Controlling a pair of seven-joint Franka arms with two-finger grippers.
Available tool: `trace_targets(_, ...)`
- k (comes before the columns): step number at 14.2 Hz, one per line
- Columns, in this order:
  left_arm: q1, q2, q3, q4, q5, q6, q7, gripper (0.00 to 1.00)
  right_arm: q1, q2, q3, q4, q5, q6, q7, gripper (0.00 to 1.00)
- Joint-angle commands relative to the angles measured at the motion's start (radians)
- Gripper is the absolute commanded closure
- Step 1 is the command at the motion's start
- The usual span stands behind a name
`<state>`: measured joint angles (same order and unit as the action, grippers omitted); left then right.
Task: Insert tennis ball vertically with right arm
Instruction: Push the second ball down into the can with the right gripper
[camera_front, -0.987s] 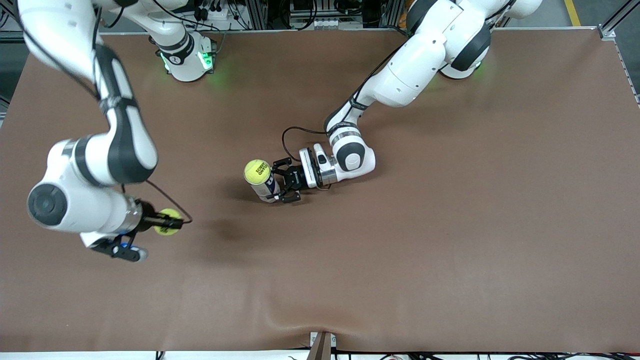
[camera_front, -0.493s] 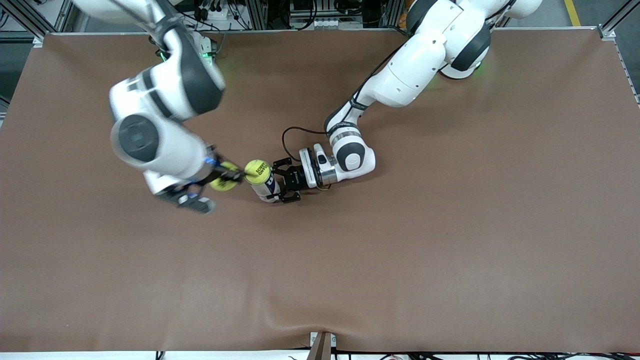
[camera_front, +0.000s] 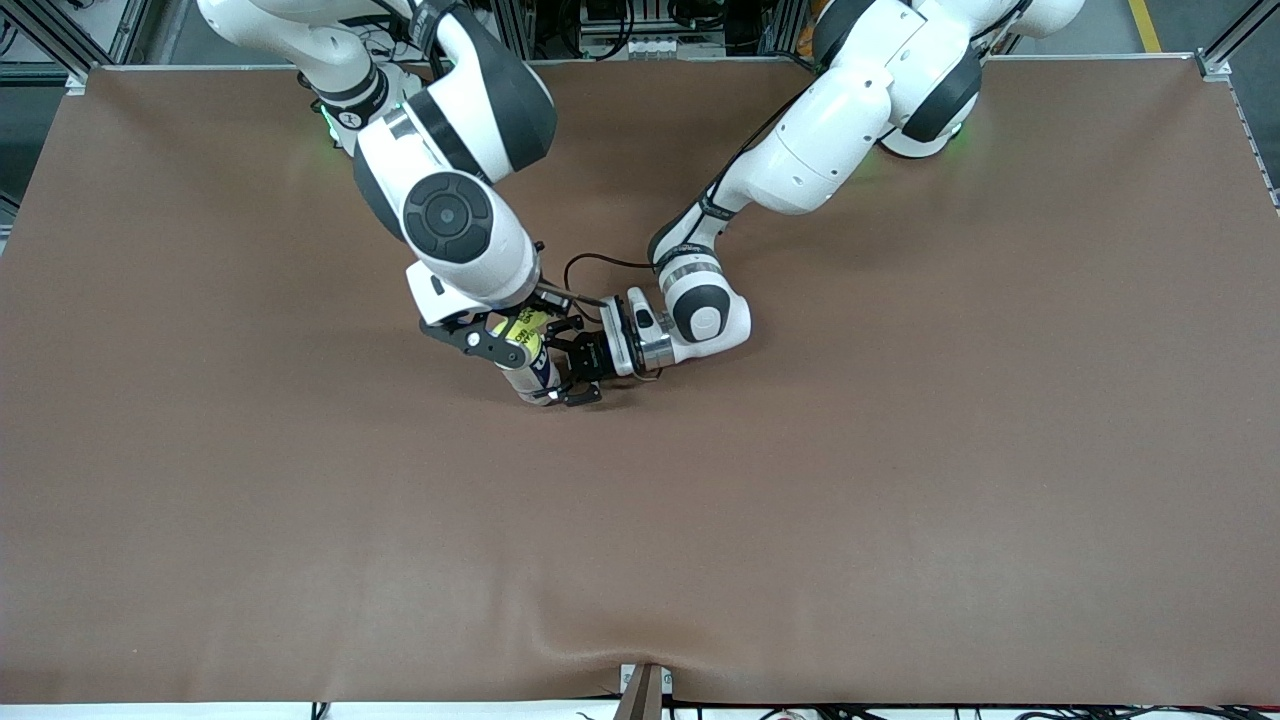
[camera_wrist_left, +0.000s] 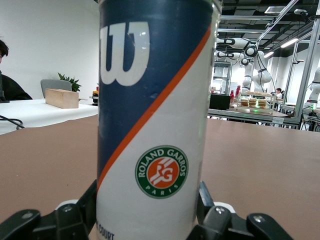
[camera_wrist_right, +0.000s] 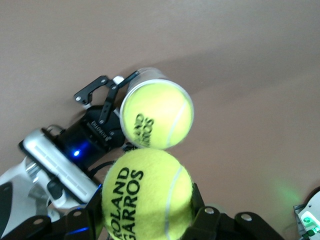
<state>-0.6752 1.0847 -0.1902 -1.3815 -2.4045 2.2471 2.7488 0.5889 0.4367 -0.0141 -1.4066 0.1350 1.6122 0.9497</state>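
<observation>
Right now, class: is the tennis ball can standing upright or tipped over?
Upright. The can stands vertical in the left hand, its open mouth facing up with a ball sitting in it.

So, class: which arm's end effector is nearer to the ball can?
Left. The left end effector grips the can around its side, holding it upright. The right end effector is above the can's mouth, holding a ball clear of it.

Even overhd light, soft shadows; close-ups slightly blurred, no glare.
</observation>
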Motion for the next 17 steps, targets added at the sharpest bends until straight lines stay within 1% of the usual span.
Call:
trace_targets(1,-0.004,0.031,-0.005,0.01,-0.05,0.008,0.141,0.22,-0.017,0.036,-0.004,0.002,-0.002,0.011,0.003,0.44)
trace_targets(3,-0.003,0.032,-0.005,0.01,-0.05,0.008,0.14,0.22,-0.017,0.068,-0.004,0.0,-0.006,0.046,0.004,0.44)
trace_targets(8,-0.004,0.032,-0.005,0.009,-0.05,0.008,0.14,0.22,-0.043,0.08,-0.007,0.002,-0.009,0.063,-0.003,0.44)
trace_targets(9,-0.004,0.032,-0.005,0.01,-0.05,0.008,0.14,0.22,-0.052,0.083,-0.007,0.0,-0.006,0.078,-0.003,0.41)
trace_targets(10,-0.004,0.034,-0.005,0.01,-0.05,0.008,0.141,0.22,-0.05,0.088,-0.007,0.0,-0.006,0.08,-0.003,0.27)
trace_targets(11,-0.004,0.034,-0.005,0.01,-0.05,0.008,0.14,0.22,-0.041,0.091,-0.007,0.0,-0.006,0.081,0.001,0.0)
trace_targets(17,-0.004,0.034,-0.005,0.01,-0.051,0.008,0.14,0.22,-0.037,0.096,-0.007,0.002,0.0,0.08,0.008,0.0)
